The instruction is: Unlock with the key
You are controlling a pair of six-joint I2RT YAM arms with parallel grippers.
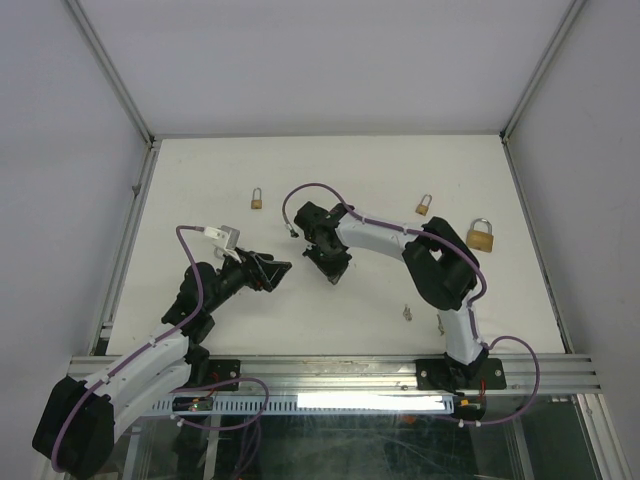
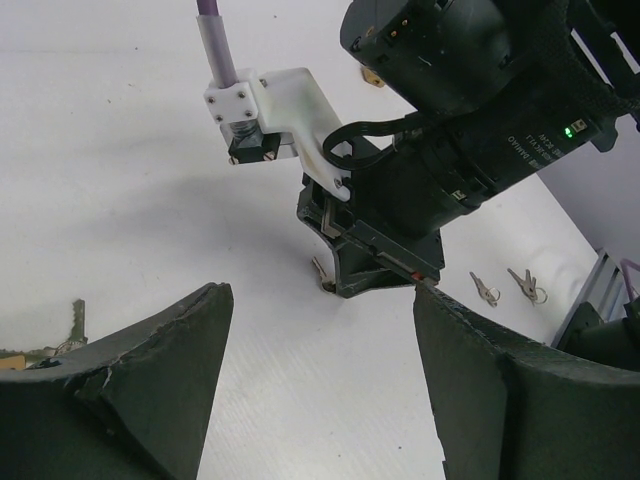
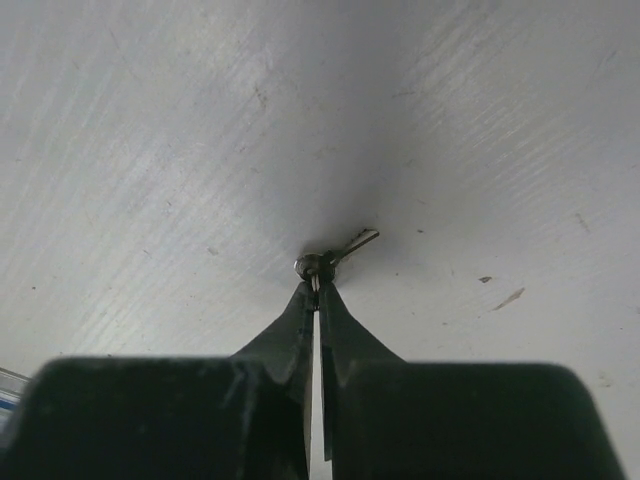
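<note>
Right wrist view, my right claw (image 3: 317, 285) pinched shut on the head of a small key (image 3: 350, 245), tips down on the table (image 3: 150, 150) near its middle, blade poking past my fingertips, my left claw (image 1: 272, 270) wide open, holding nothing, just beside.

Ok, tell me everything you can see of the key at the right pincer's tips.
The key is small and thin, and looks like silvery metal. It appears to lie flat on the white table, not lifted. Its slim blade points away from the right pincer. Its head end, with what looks like a small ring, sits at the closed fingertips, which seem to pinch it. Nothing else touches it. The teeth are too small to make out.
</note>
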